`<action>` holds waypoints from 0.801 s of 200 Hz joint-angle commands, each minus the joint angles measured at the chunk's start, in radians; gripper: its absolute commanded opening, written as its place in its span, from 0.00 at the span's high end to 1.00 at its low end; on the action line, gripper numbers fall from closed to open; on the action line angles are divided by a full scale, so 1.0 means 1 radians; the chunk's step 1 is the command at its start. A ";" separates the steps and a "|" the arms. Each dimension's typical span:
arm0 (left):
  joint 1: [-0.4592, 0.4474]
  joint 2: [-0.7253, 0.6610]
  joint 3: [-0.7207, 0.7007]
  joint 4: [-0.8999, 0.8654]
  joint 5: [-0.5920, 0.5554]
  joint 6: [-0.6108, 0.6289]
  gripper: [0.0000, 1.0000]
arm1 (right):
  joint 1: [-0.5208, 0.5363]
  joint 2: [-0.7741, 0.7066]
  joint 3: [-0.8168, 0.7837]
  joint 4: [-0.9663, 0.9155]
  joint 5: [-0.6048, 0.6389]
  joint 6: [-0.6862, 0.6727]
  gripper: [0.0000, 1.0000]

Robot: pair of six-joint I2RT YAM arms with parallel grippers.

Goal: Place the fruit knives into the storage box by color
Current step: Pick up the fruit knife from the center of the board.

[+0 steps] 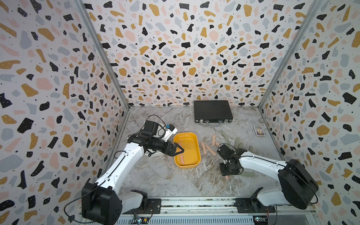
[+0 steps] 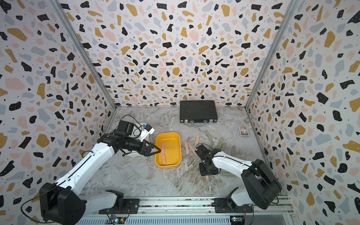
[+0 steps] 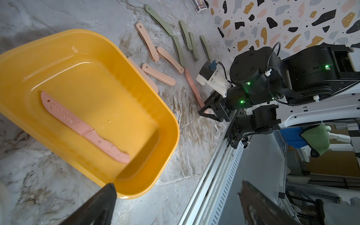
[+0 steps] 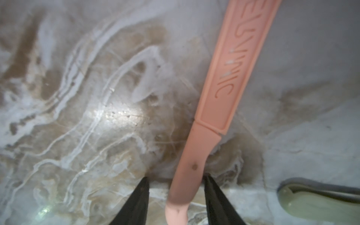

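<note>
1. The right end effector point(image 4: 176, 178) straddles the handle end of an unfolded pink knife point(image 4: 229, 78). The knife lies flat on the tabletop point(image 1: 175, 181), toward the front edge and right of the middle. The jaws stand apart, not yet clamped.
2. Taken so near its end, the long knife could pivot or slip free, I reckon. Fingertips might also skid it over the slick marble.
3. The left end effector point(image 1: 179, 150) hangs released over the yellow tub point(image 1: 187, 165), perhaps blocking a drop.
4. Six pink knives point(image 3: 157, 77), one lying in the yellow tub; about six green knives point(image 3: 158, 19), all loose; two tubs, the white tub point(image 2: 134, 155) mostly hidden under the left arm point(image 2: 93, 161).
</note>
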 commanded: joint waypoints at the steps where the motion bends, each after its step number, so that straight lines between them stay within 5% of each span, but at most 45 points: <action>1: -0.005 0.003 -0.011 0.015 0.007 0.015 0.01 | -0.004 0.029 -0.004 0.023 -0.007 0.001 0.52; 83: -0.005 0.000 -0.015 0.014 0.009 0.020 0.01 | -0.004 0.073 0.033 0.003 -0.017 -0.034 0.72; 160: -0.005 0.033 -0.008 -0.010 0.042 0.027 0.01 | -0.002 0.120 0.087 0.001 -0.045 -0.060 0.78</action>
